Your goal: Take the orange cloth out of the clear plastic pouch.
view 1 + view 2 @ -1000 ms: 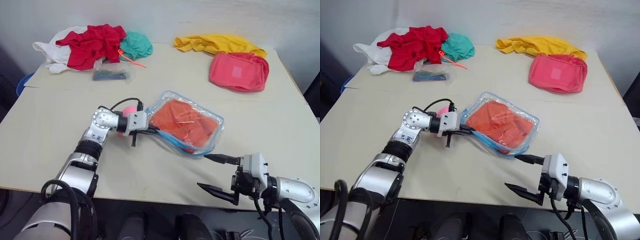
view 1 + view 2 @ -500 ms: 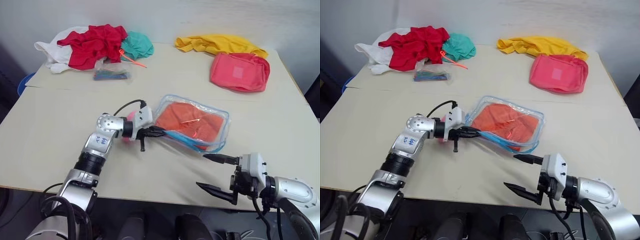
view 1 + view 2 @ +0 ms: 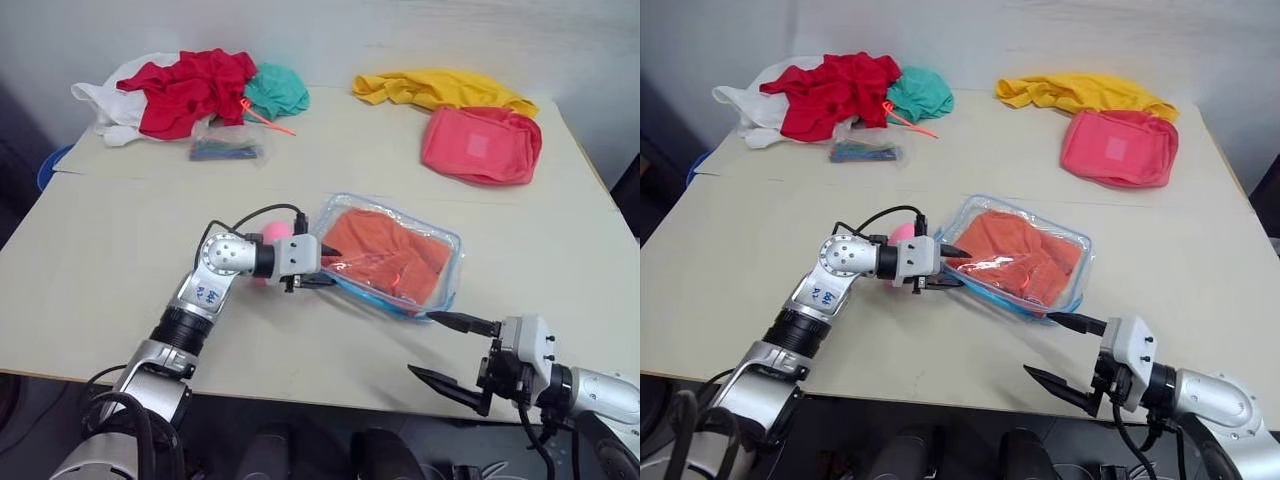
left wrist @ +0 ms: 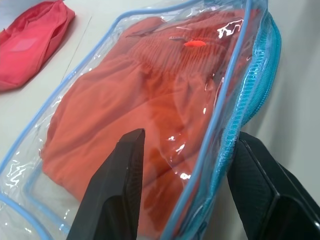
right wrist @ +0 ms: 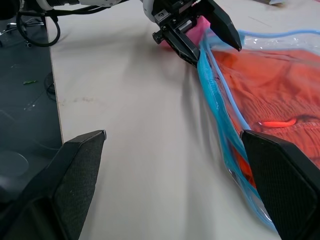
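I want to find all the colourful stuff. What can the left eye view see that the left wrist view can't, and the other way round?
The left eye view alone has the yellow cloth, the red cloth, the green cloth and the open right gripper. The left wrist view alone has a close look at the left gripper's black fingers, parted around the pouch's blue zipper edge. Both have the clear pouch, the orange cloth inside it, and the pink-red pouch.

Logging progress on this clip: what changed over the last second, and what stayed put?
The left gripper opened its fingers from a shut pinch at the clear plastic pouch edge; they now straddle its zipper side. The pouch swung toward level. The orange cloth remains inside; the right gripper stays open, apart from the pouch.
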Controlling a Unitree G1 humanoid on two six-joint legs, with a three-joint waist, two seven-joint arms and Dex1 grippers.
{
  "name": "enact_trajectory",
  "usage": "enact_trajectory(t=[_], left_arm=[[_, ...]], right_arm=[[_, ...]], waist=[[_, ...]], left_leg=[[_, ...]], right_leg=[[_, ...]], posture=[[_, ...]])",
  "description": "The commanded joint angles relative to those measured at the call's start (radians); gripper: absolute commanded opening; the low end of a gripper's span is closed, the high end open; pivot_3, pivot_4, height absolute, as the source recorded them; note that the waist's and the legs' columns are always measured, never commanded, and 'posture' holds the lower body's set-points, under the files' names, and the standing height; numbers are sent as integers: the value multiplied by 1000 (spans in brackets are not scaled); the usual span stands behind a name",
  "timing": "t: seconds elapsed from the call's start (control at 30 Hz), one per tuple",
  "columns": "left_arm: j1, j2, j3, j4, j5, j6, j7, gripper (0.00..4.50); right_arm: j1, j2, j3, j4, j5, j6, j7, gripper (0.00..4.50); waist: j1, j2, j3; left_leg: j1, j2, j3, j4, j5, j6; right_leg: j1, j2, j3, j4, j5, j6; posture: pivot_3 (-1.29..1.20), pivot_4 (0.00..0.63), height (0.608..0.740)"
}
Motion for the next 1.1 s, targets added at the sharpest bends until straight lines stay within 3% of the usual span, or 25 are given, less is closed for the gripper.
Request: enact_trajectory(t=[0.03,0.23,0.6,0.7,0.9,1.1], left_arm=[[-15,-13,4,-11,-43,-10,-30,1924],[4,-27,11,-48,-103,131,-81,54],[24,-35,28,-87,-141,153,-97,7],[43,-11,6,-130,-133,48,-141,628],[52,27,-10,-101,-69,-186,-135,2424],[59,68,-30,-32,-44,-296,-139,2424]], right_arm=[[16,9,-35,-45,20,-13,-6,4500],[38,3,-50,-57,30,2,-13,4500],[49,-4,-58,-47,33,14,-13,4500],[58,-3,-66,-43,26,4,-10,4500],[80,11,-121,-78,58,-7,-12,4500],[131,39,-234,-123,148,9,-40,4500]], waist=[[0,0,0],[-1,0,0],[-1,0,0],[-1,0,0],[0,0,0],[0,0,0]], left_leg=[[0,0,0,0,0,0],[0,0,0,0,0,0],[0,0,0,0,0,0],[0,0,0,0,0,0],[0,0,0,1,0,0],[1,0,1,1,0,0]], right_leg=[[0,0,0,0,0,0],[0,0,1,1,0,0],[0,0,1,1,0,0],[0,0,1,1,0,0],[0,0,1,1,0,0],[0,0,1,1,0,0]], posture=[[0,150,740],[0,150,740],[0,150,740],[0,150,740],[0,150,740],[0,150,740]])
